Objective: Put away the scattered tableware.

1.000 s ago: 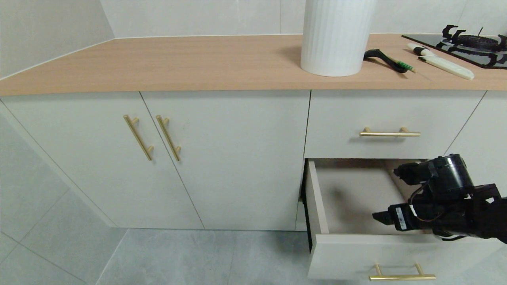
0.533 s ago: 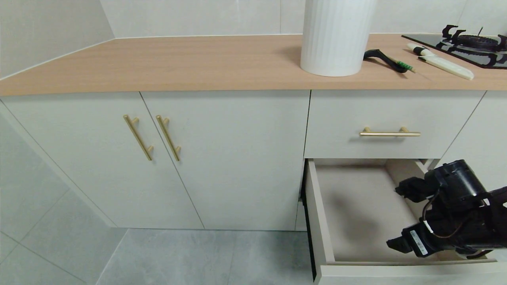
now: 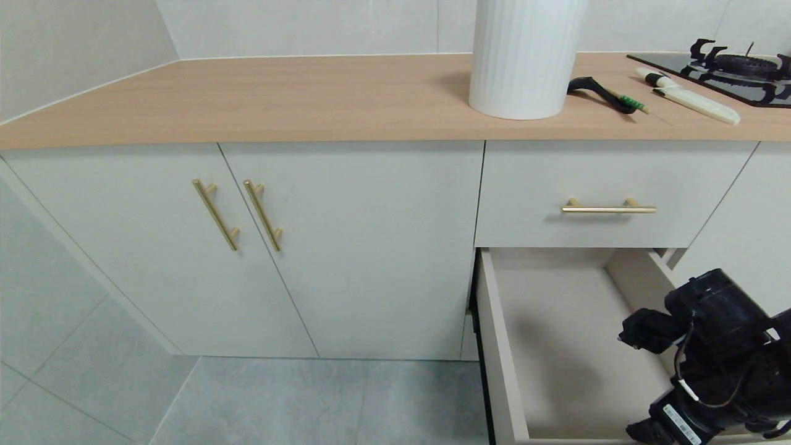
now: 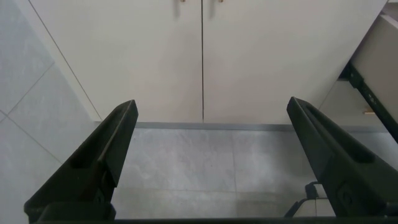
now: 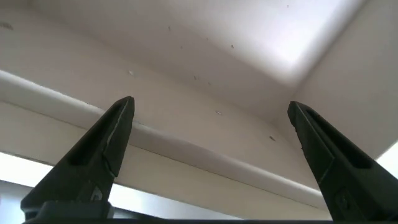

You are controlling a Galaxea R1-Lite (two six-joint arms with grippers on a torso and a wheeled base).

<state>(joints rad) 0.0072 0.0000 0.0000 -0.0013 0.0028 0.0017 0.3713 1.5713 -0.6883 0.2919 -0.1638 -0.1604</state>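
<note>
Drawer [image 3: 497, 334] further out than a second ago, with right arm at its front. Tableware sits on counter [image 3: 278, 99]: black-handled utensil [image 3: 602, 93] and white knife [image 3: 692, 99], just right of white ribbed canister [image 3: 525, 55], whose contents are hidden. Drawer shows bare bottom. Right end effector [image 5: 210, 106] spread wide, holding nothing; left end effector [image 4: 211, 102] wide too. You likely have enough opening, so lift clear of drawer front before reaching up.

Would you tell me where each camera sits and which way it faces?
Head: on the head, facing forward and down at counter, doors, open drawer; right arm shows.
Left wrist: on that wrist, facing doors and floor; open left end effector shows.
Right wrist: on that wrist, close to the drawer's panels; open right end effector shows.
Shared: doors, in head and left wrist.
</note>
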